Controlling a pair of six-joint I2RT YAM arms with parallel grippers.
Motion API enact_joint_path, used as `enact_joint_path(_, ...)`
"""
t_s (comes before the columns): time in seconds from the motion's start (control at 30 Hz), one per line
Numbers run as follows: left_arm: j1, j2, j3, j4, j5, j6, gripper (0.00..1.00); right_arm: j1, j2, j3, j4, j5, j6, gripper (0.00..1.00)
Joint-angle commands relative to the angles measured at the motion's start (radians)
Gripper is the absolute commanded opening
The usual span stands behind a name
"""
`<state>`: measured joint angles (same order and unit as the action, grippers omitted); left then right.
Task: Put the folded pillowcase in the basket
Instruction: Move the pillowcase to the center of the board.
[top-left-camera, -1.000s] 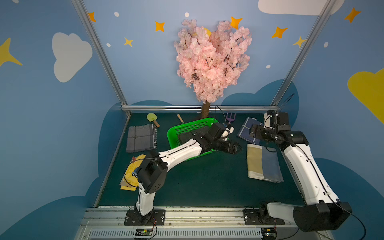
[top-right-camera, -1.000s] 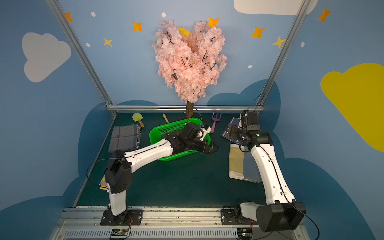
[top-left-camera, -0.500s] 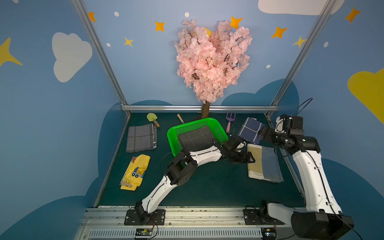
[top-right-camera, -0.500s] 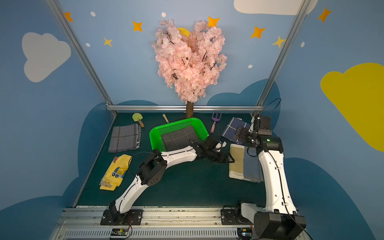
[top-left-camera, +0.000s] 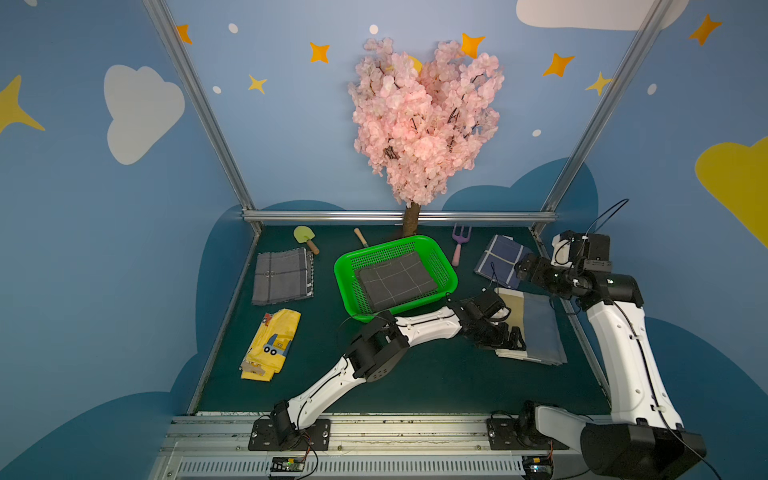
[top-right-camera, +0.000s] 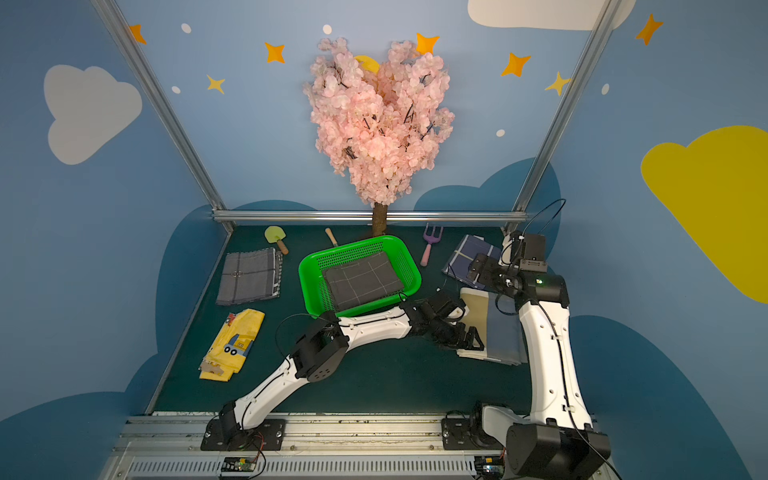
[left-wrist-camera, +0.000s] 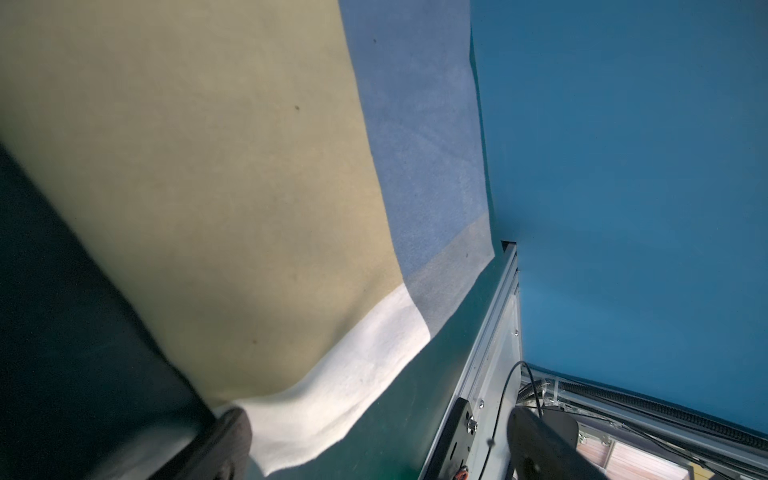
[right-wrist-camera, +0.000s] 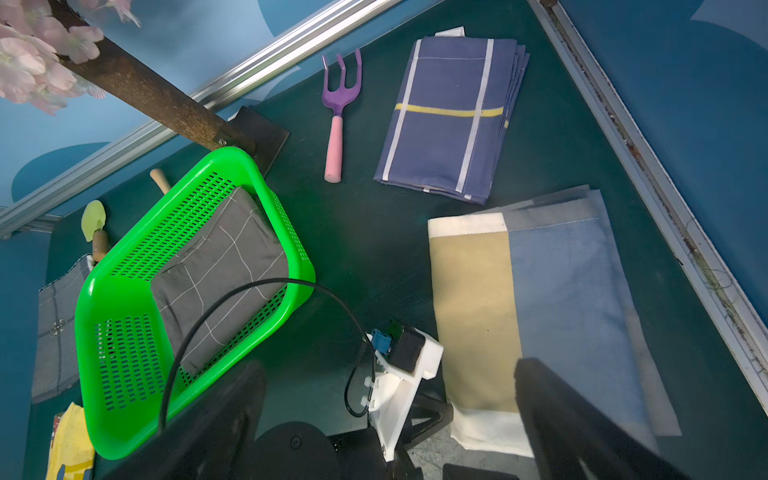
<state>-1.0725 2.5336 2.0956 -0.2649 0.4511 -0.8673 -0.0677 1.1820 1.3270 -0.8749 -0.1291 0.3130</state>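
Observation:
The green basket (top-left-camera: 340, 277) (top-right-camera: 303, 277) (right-wrist-camera: 83, 332) stands mid-table with a folded grey grid pillowcase (top-left-camera: 397, 280) (top-right-camera: 361, 278) (right-wrist-camera: 224, 266) lying inside. A folded tan, blue and white pillowcase (top-left-camera: 536, 324) (top-right-camera: 498, 328) (left-wrist-camera: 208, 166) (right-wrist-camera: 540, 299) lies flat to its right. My left gripper (top-left-camera: 509, 338) (top-right-camera: 471, 340) (left-wrist-camera: 386, 449) is open, low at that cloth's near left corner, and the white hem lies between its fingers. My right gripper (top-left-camera: 524, 268) (top-right-camera: 478, 270) (right-wrist-camera: 390, 436) hangs open and empty above the cloth's far end.
A navy striped cloth (top-left-camera: 498, 259) (right-wrist-camera: 453, 120) lies at the back right, a purple hand fork (top-left-camera: 458, 247) beside it. At the left are a grey plaid cloth (top-left-camera: 282, 276) and a yellow garment (top-left-camera: 272, 345). Tree trunk (top-left-camera: 411, 220), trowel (top-left-camera: 303, 237), right frame rail (top-left-camera: 582, 332).
My left arm has swung from beside the basket rightward and down to the tan and blue cloth's corner, uncovering the grey cloth in the basket. The right arm has shifted right.

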Motion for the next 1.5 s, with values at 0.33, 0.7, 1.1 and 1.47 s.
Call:
enact_joint_path(0.33,-0.001,0.009,-0.004,-0.183,-0.080,0.021,1.00,-0.016,-0.037,-0.024,-0.013,-0.053,-0.002,0.99)
enact_joint_path(0.7,-0.007,0.096,0.084,-0.170,-0.048,-0.015,0.74,-0.016,-0.041,-0.034,-0.003,-0.067,0.002,0.99)
enact_joint_path(1.1,-0.008,0.085,0.067,-0.202,-0.100,0.012,0.03,-0.016,-0.047,-0.053,0.005,-0.100,-0.005,0.99)
enact_joint_path(1.47,0.008,-0.174,-0.266,-0.299,-0.159,0.237,0.03,-0.016,-0.001,-0.096,0.014,-0.188,-0.018,0.99)
